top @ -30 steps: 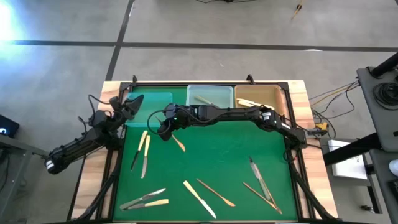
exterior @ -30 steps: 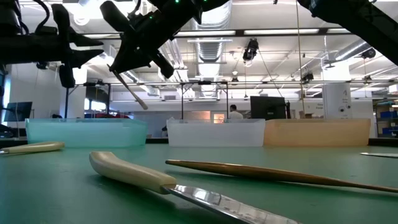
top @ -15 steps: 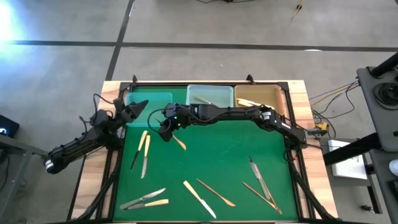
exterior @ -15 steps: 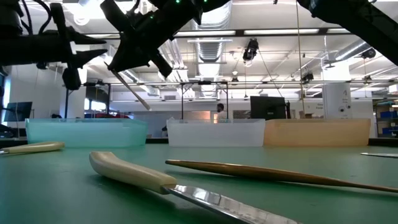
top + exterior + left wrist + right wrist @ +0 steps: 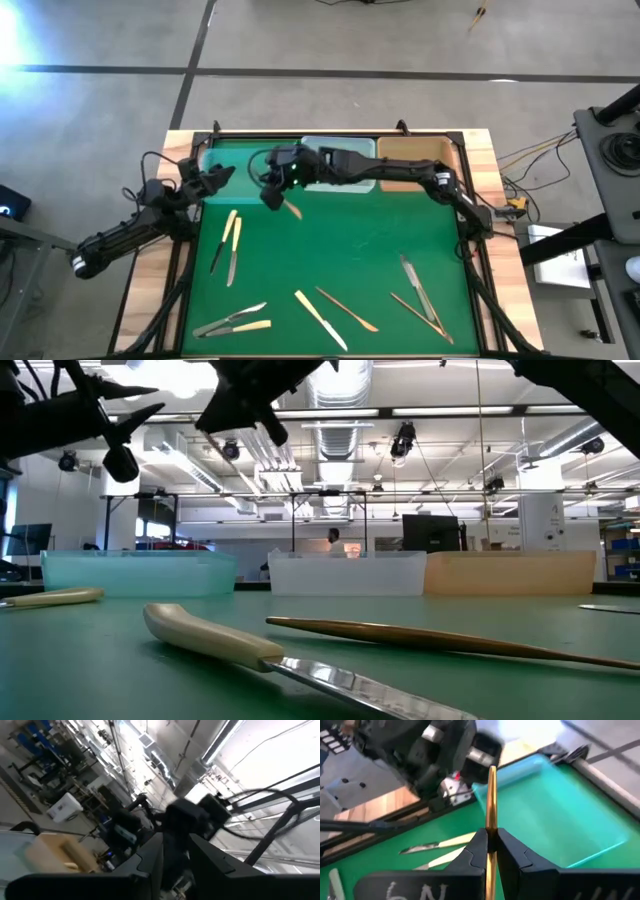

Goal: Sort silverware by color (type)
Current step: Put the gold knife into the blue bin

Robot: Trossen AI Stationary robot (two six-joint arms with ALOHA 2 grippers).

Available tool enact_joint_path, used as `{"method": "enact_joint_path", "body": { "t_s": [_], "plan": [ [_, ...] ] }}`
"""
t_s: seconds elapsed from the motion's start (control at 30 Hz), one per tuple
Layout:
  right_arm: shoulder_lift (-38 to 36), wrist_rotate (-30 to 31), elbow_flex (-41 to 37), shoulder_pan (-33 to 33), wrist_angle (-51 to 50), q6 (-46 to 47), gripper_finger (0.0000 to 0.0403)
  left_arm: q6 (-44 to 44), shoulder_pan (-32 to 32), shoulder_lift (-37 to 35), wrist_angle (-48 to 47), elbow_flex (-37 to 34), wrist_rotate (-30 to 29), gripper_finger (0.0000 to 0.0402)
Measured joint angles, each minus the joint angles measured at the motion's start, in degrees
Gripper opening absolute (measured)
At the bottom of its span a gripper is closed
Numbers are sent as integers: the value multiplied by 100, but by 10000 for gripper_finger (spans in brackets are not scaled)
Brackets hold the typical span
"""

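My right gripper (image 5: pixel 272 190) hangs above the green mat (image 5: pixel 340 250), just near of the teal tray (image 5: pixel 240 160), shut on a golden-bronze piece of silverware (image 5: pixel 291 209). In the right wrist view the piece (image 5: pixel 491 795) sticks out past the fingertips, with the teal tray (image 5: pixel 555 815) beyond it. My left gripper (image 5: pixel 222 177) stands at the mat's far left corner, tipped upward, open with nothing in it. Other silverware lies flat on the mat: a pair at the left (image 5: pixel 232 245), a pair at the near left (image 5: pixel 232 322), a cream-handled knife (image 5: pixel 320 320) and more to the right (image 5: pixel 420 290). My right gripper pinches the golden piece's slim shaft (image 5: pixel 491 817) between its two fingers, part way along its length. The piece runs along the fingers, one end ahead of the fingertips and the other trailing out behind (image 5: pixel 293 211). It is lifted clear of the mat.
Three trays stand side by side along the mat's far edge: teal, white (image 5: pixel 340 150) and tan (image 5: pixel 420 152), the last two with pieces inside. In the low view a cream-handled knife (image 5: pixel 220 640) and a golden piece (image 5: pixel 440 638) lie close in front.
My right gripper has risen and gone toward the far edge, closer to the trays, rolling a little, with the golden piece still held and lifted higher. My left gripper has tipped upward and rolled where it stands.
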Motion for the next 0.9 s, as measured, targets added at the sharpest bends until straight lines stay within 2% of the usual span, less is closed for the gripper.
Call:
{"method": "enact_joint_path", "body": {
  "t_s": [0.13,0.3,0.5,0.73,0.9],
  "plan": [
    [-238,-15,0,-190,-125,-83,10,-42,-4,25,355,0,137,98],
    [-461,-48,0,-397,-272,-129,10,-27,-6,190,371,0,189,148],
    [-580,-477,0,-479,547,-295,10,179,-6,787,-9,0,504,202],
    [-405,-689,0,-481,1125,-424,11,454,-6,1460,553,0,678,202],
    [-195,-910,0,-481,1548,-286,11,673,-6,1811,833,0,400,187]
  ]
}}
